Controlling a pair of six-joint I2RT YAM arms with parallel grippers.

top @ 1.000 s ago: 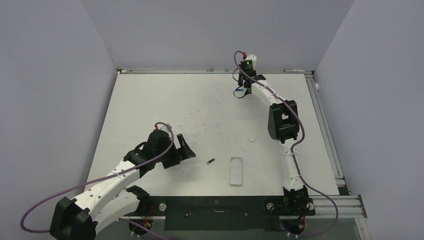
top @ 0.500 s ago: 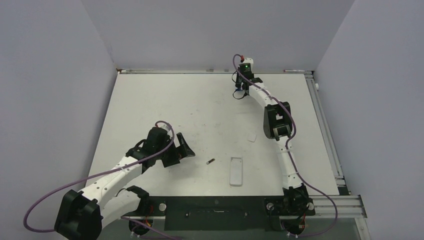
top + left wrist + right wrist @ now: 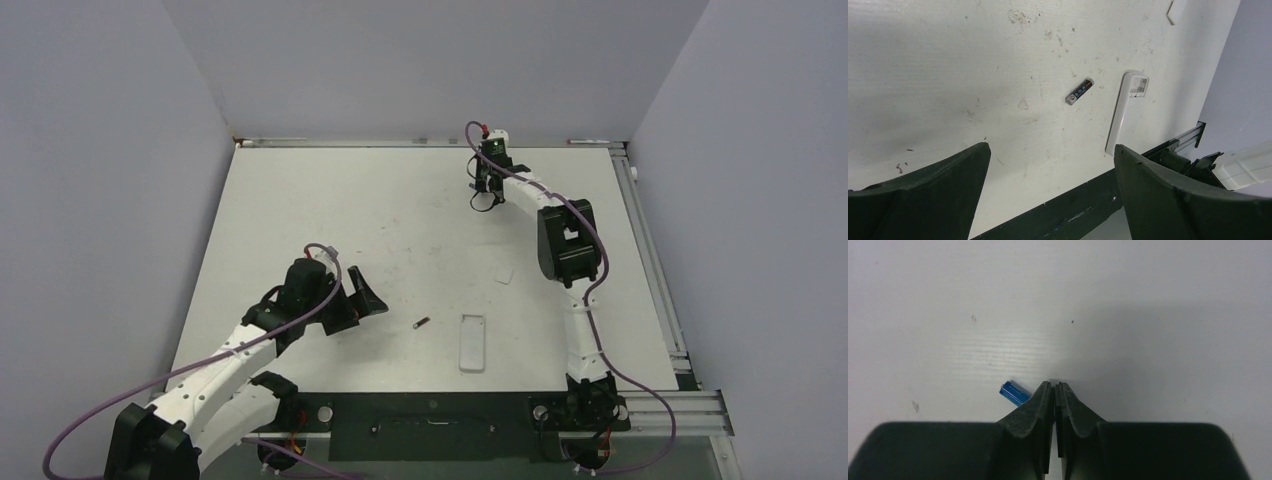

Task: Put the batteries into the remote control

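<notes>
- Two batteries are lying loose: one dark battery (image 3: 1080, 92), one blue battery (image 3: 1014, 392).
- One remote control (image 3: 1121, 115) is lying flat.
- One small white cover piece (image 3: 505, 273) is lying apart.
- Two grippers are showing: left gripper (image 3: 1050, 148), right gripper (image 3: 1054, 386).

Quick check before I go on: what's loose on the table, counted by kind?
batteries: 2 (blue battery, dark battery)
remote: 1
cover: 1
Total: 4
</notes>
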